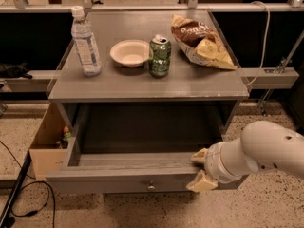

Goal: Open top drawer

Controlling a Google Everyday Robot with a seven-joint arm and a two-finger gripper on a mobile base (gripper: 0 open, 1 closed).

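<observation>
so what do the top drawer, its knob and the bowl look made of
The top drawer looks like wood painted matte grey: dull, flat boards. Its knob seems metal: small with a glint. The bowl is probably paper or foam: cream, matte, thin rim. The pincer sits at the drawer's front right edge.

Table (142, 87): 1. On top: 1 water bottle (85, 42), 1 bowl (129, 52), 1 green can (159, 56). Chip bags (202, 42): 1, brown + yellow. Drawers: 1 drawer (123, 163) in view, w/ 1 round knob (150, 186). Robot arm: 1, w/ 1 gripper (198, 170) at the rt end of the drawer front. On the floor at left: 1 cardboard box (45, 141), 1 black cable (28, 208). Behind at rt: 1 white cable (261, 42).
</observation>
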